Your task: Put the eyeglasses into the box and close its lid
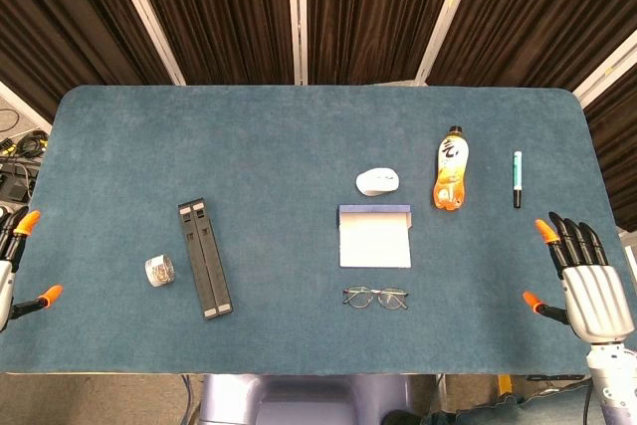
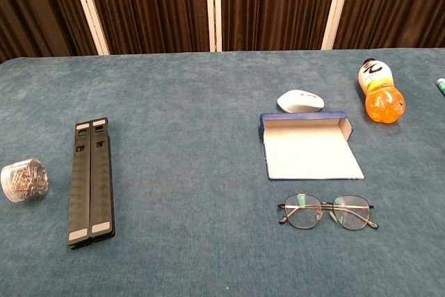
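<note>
Thin-rimmed eyeglasses lie flat on the blue table, lenses up, just in front of the box. The box is blue outside and white inside, with its lid folded open toward the near side. My right hand hovers at the table's right edge, fingers spread, holding nothing, well right of the glasses. Only part of my left hand shows at the far left edge, spread apart and empty. Neither hand appears in the chest view.
A white mouse sits just behind the box. An orange bottle and a green pen lie to the right. A black folded stand and a small clear jar sit on the left.
</note>
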`<state>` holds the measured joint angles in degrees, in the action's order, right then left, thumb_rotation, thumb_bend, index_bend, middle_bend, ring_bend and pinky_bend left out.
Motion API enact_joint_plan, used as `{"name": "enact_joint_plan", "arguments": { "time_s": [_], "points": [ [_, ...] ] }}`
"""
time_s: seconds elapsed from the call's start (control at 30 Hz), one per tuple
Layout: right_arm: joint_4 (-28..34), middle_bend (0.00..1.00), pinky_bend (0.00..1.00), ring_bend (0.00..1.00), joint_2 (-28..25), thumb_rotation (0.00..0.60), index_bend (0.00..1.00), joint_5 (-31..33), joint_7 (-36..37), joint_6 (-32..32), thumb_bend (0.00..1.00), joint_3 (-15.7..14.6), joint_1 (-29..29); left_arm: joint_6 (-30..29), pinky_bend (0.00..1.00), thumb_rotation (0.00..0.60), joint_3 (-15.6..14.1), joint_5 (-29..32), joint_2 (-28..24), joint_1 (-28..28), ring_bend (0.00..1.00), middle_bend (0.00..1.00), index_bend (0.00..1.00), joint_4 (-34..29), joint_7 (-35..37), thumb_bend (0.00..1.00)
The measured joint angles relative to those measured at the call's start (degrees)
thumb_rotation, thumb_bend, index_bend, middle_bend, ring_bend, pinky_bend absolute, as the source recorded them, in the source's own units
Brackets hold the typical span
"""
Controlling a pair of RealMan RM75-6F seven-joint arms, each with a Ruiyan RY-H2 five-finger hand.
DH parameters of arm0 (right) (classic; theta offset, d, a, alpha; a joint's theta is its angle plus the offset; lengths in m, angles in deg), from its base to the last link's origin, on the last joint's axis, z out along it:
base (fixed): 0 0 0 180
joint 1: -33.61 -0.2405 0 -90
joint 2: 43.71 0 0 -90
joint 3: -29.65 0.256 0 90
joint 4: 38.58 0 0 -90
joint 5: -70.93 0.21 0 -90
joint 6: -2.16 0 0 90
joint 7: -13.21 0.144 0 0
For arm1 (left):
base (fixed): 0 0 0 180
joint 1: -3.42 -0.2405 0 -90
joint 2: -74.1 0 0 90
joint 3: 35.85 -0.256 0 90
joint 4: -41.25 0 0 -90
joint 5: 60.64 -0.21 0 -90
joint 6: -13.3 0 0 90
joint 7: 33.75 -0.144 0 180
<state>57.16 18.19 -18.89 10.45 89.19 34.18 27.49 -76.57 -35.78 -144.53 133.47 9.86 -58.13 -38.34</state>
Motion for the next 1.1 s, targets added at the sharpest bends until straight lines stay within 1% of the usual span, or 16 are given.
{"name": "enact_joint_plan", "arguments": {
  "time_s": [0.27,0.4,0.53,0.63,0.77,0.83,0.9,0.97,1.1],
  "points": [
    [0.2,0.0,0.0,0.0,0.3,0.6,0.02,-0.1,-0.3,-1.6,0.0,-0.6,-0.4,2.2,0.0,0.6,0.6,0.6,-0.5,0.3,0.0,0.0,0.0,0.1,1.0,0.0],
    [0.2,0.0,0.0,0.0,0.8,0.6,0.05,-0.5,-0.5,-5.6,0.0,-1.3,-2.1,2.3,0.0,0.6,1.5,0.6,-1.0,0.5,0.0,0.0,0.0,-0.6,0.6,0.0],
    [0.3,0.0,0.0,0.0,1.8,0.6,0.11,-0.8,-0.7,-12.6,0.0,-1.8,-5.7,3.6,0.0,0.6,1.9,1.4,-1.2,0.9,0.0,0.0,0.0,-0.7,0.1,0.0],
    [1.1,0.0,0.0,0.0,2.5,0.6,0.17,-0.4,0.2,-19.8,0.0,-1.7,-9.8,4.8,0.0,0.6,2.5,2.7,-1.4,1.4,0.0,0.0,0.0,-0.8,-0.4,0.0],
    [2.6,0.0,0.0,0.0,4.0,0.6,0.33,1.5,3.5,-29.9,0.0,-0.6,-16.6,5.9,0.0,0.6,3.2,3.9,-1.4,1.8,0.0,0.0,0.0,-0.9,-1.1,0.0],
    [3.1,0.0,0.0,0.0,5.0,0.6,0.39,3.0,4.7,-33.5,0.0,0.1,-19.6,6.4,0.0,0.6,3.4,4.4,-1.3,2.0,0.0,0.0,0.0,-0.8,-1.5,0.0],
    [3.2,0.0,0.0,0.0,6.6,0.6,0.42,5.1,5.5,-36.5,0.03,1.0,-22.2,6.9,0.0,0.6,3.5,4.7,-1.2,2.1,0.0,0.0,0.0,-0.7,-1.8,0.0],
    [3.1,0.0,0.0,0.0,8.3,0.6,0.44,7.8,5.3,-38.9,0.08,1.8,-23.9,7.4,0.0,0.6,3.7,5.2,-1.0,2.4,0.0,0.0,0.0,-0.6,-2.1,0.0],
    [2.2,0.0,0.0,0.0,10.6,0.6,0.46,12.0,2.9,-41.1,0.16,2.4,-25.8,8.4,0.0,0.6,4.0,6.1,-0.7,2.7,0.0,0.0,0.0,-0.2,-2.8,0.0]
  ]
}}
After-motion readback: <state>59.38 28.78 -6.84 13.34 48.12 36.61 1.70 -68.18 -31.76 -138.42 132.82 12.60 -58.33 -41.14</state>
